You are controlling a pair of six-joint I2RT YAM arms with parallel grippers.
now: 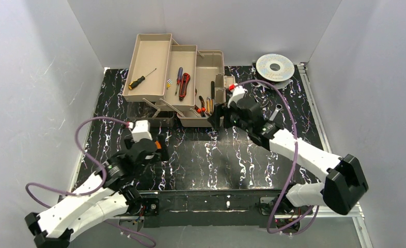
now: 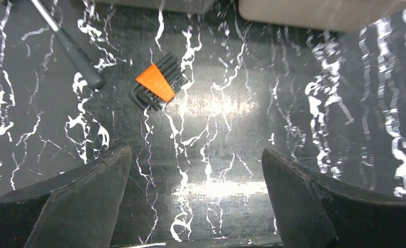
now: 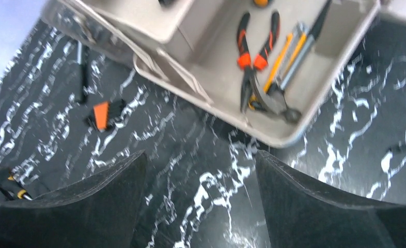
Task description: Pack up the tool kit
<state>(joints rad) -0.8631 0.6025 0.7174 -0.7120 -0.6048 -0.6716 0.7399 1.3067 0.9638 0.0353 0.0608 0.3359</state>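
Toolbox (image 1: 152,49) open on worktop (image 1: 206,155), trays folded out, pliers (image 3: 248,62) in bottom part. Orange key set (image 2: 157,82) lies out, just in front of toolbox. Our left claw (image 2: 194,155) wide apart, empty, near key set. Our right claw (image 3: 201,155) apart, empty, at toolbox front edge. We think: drop straight down, get key set between fingers, squeeze thin side, lift over toolbox wall.

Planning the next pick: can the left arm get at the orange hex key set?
Probably yes: the hex key set lies uncovered on the table just ahead of the open left gripper, nothing between them.
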